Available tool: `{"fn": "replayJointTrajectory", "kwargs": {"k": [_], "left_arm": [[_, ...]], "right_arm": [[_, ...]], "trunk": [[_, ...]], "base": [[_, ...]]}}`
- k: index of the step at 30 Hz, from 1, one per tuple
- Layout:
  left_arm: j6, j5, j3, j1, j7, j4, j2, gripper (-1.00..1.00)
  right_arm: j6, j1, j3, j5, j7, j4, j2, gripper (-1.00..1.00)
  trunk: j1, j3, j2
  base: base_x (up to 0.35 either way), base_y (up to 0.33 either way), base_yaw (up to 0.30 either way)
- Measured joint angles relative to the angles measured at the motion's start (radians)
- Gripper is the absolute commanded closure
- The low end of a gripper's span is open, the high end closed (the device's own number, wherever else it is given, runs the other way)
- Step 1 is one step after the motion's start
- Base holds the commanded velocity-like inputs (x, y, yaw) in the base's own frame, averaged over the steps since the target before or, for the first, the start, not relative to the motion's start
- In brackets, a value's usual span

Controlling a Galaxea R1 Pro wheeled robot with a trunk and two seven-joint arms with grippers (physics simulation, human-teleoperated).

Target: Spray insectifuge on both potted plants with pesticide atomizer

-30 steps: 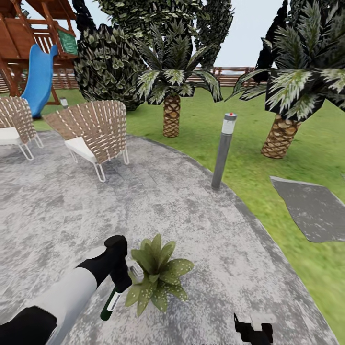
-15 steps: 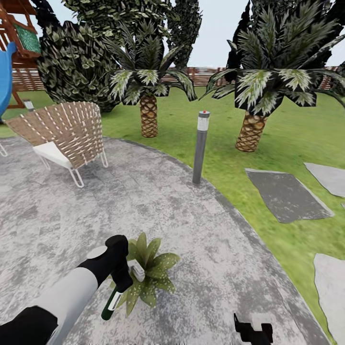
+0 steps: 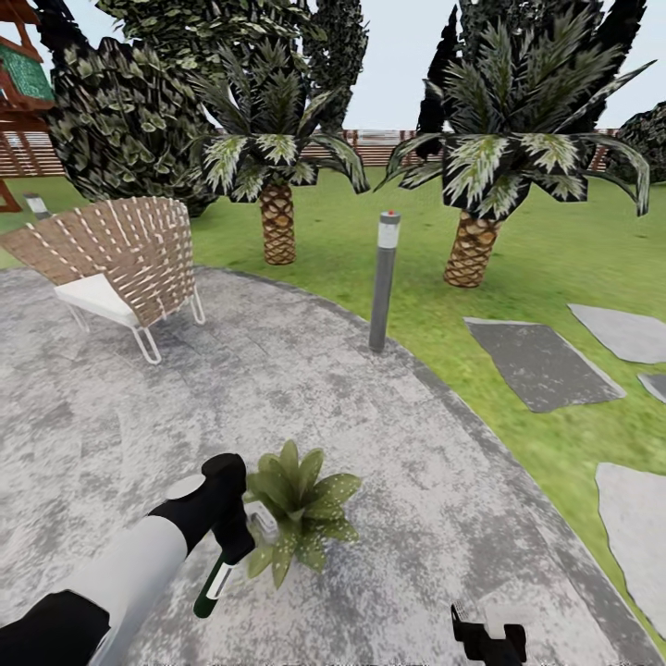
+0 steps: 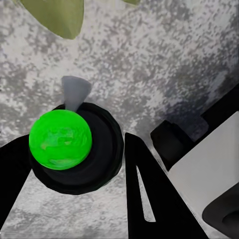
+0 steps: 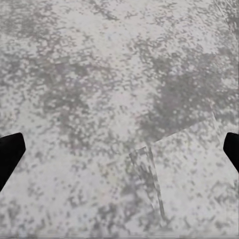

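Left arm reaches forward and down, left gripper (image 3: 231, 546) clamped on the pesticide atomizer (image 3: 212, 587). Right gripper (image 3: 488, 638) hangs low, fingers spread wide, nothing between them.

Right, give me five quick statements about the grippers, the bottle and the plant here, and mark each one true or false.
1. The left gripper holds the pesticide atomizer. True.
2. The potted plant stands on the lawn. False: it stands on the grey paved patio.
3. The right gripper grips a second bottle. False: its fingers are apart over bare paving, holding nothing.
4. A grey bollard lamp stands at the patio's edge. True.
5. The wicker chair lies tipped on its side. False: it stands upright on its legs.
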Motion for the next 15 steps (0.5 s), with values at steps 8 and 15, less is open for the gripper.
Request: {"fn": "replayJointTrajectory", "kwargs": {"k": [8, 15], "left_arm": [[-0.001, 0.002, -0.001, 0.01, 0.0, 0.001, -0.004, 1.0], [-0.003, 0.0, 0.079, 0.076, 0.002, -0.003, 0.016, 1.0]], "right_arm": [[0.0, 0.0, 0.0, 0.0, 0.0, 0.0, 0.0, -1.0], [0.0, 0.0, 0.0, 0.0, 0.0, 0.001, 0.0, -1.0]], "trunk": [[0.0, 0.0, 0.0], [0.0, 0.0, 0.0]], "base": [[0.052, 0.169, 0.0], [0.002, 0.003, 0.0]]}}
